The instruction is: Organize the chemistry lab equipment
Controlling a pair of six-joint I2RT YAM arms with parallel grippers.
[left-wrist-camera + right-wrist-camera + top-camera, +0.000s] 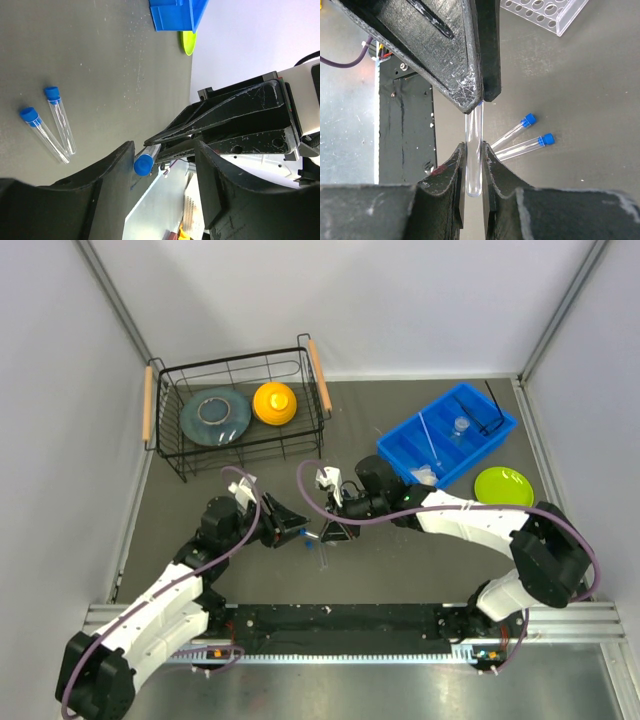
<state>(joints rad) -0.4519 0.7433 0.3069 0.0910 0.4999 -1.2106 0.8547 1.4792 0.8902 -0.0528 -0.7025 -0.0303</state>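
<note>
Above the middle of the dark grey table (400,565), the two arms meet tip to tip over one thin clear test tube with a blue cap (473,177). The right gripper (327,534) has custody: its fingers (451,182) are drawn narrow onto the clear body, with the rounded closed end back toward its palm and the cap end pointing at the left gripper (299,533). The left gripper's fingers (112,182) stand noticeably wider than the tube, one on each side of the cap end. The cap lies just beside one finger, possibly touching it, and nothing is clamped there. Two further blue-capped clear tubes (45,137) lie side by side on the table nearby, uncollected. The clear plastic grid rack (547,15) stands on the table near them, its visible holes unfilled. Assessment: the step in hand appears to be a transfer or regrasp of this tube between the grippers, with racking not yet done. The next move calls for the left fingers to draw in squarely on the cap end before the right lets go, since the tube is thin, smooth and liable to slip. Alternatively, the left must back clear so the right can carry the tube to the rack and turn it upright, closed end down.
</note>
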